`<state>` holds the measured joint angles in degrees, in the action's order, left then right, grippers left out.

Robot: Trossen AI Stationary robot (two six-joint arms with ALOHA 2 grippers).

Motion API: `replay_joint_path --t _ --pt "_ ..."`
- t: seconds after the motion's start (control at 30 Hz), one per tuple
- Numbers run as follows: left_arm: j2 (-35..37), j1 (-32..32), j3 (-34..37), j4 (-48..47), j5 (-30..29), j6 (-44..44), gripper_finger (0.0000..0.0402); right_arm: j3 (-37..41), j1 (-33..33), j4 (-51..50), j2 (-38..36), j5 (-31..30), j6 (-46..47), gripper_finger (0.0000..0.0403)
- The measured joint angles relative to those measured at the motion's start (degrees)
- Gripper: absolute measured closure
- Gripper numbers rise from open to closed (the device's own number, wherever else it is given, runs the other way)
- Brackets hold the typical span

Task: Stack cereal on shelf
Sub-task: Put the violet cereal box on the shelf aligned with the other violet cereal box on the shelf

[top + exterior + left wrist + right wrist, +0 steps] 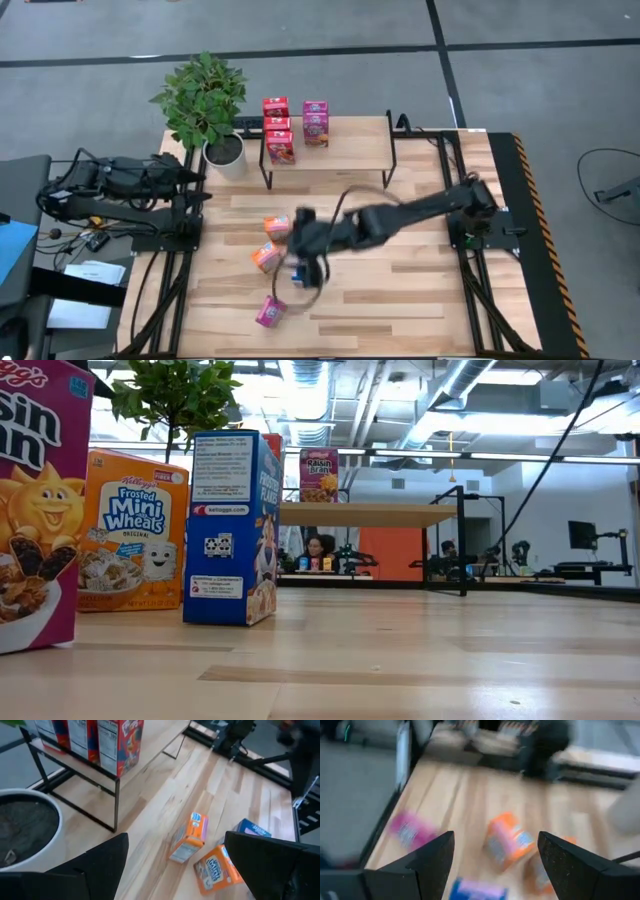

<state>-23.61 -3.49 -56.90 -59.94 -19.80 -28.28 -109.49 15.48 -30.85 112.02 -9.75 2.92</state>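
Right hand [304, 262] above scattered cereal [267, 257]

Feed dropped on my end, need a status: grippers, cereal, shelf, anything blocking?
Right gripper open, empty, above loose cereal boxes mid-table. Left gripper open, parked by the plant pot. Shelf holds five boxes. Nothing blocking.

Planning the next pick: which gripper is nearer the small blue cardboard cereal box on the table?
Right. The right gripper hangs open almost directly above the blue cereal box. The left gripper waits open far off beside the potted plant.
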Motion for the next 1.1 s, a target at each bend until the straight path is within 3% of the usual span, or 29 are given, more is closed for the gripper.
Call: replay_joint_path --t 0.27,0.63,0.8,1.1 --pt "1.19 0.0 0.17 -2.27 -0.17 -0.26 0.0081 -12.18 2.28 1.26 9.04 2.22 -7.24 0.0092" --pt "1.17 -0.02 0.17 -6.3 -1.25 -1.04 0.0081 -24.77 3.24 1.14 24.79 22.65 -16.52 0.0092" --pt "1.17 0.0 0.21 -7.26 -3.47 -2.91 0.0081 -25.01 3.35 2.74 27.23 27.8 -19.99 0.0092" --pt "1.17 0.0 0.21 -7.24 -6.04 -5.09 0.0081 -25.12 3.28 0.03 29.32 27.95 -23.29 0.0092"
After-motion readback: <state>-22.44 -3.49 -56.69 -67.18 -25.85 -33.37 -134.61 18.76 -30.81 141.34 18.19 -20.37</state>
